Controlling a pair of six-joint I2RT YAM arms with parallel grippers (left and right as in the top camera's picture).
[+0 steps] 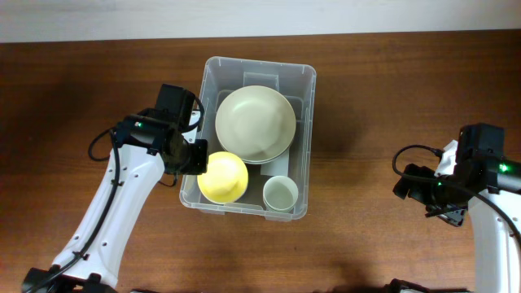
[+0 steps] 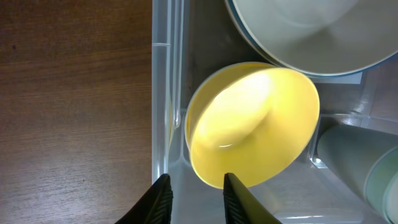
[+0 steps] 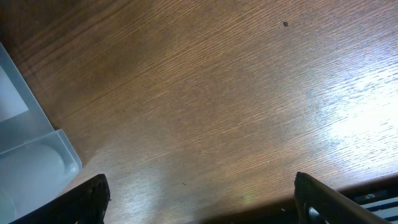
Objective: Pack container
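Observation:
The clear plastic container (image 1: 310,122) stands mid-table. Inside it are a large pale green bowl (image 1: 255,124), a yellow bowl (image 1: 222,177) at the near left, and a small pale cup (image 1: 280,194). My left gripper (image 1: 195,156) hovers at the container's left wall. In the left wrist view its jaws (image 2: 196,183) stand slightly apart, straddling the container wall (image 2: 160,93), and nothing is gripped. The yellow bowl (image 2: 252,124) lies tilted just beyond the fingertips, its rim next to the right finger. My right gripper (image 3: 200,186) is wide open over bare wood.
The large bowl (image 2: 311,31) overlaps the yellow bowl's far side, and the cup (image 2: 367,162) sits to its right. The container's corner (image 3: 31,149) shows at the left of the right wrist view. The right arm (image 1: 456,183) rests near the table's right edge.

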